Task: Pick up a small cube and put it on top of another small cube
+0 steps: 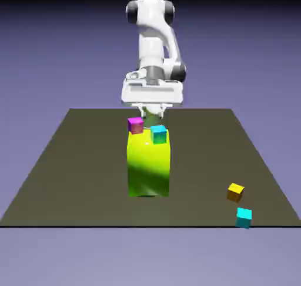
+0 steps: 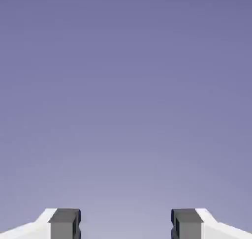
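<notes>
One small cyan cube (image 1: 158, 134) rests on top of the tall yellow-green block (image 1: 149, 167), at its right side in the exterior view. The second small cyan cube (image 1: 243, 218) lies on the table near the front edge, at the exterior view's right. My gripper (image 1: 151, 112) hangs just behind and above the block's top, apart from both cubes. In the hand view the gripper (image 2: 126, 225) is open: its grey fingertips (image 2: 64, 224) stand wide apart, with only the plain backdrop between them. No cube shows in the hand view.
A magenta cube (image 1: 136, 125) sits on the block's top beside the cyan one, at its left. A yellow cube (image 1: 235, 192) lies on the dark table (image 1: 70, 173) just behind the lower cyan cube.
</notes>
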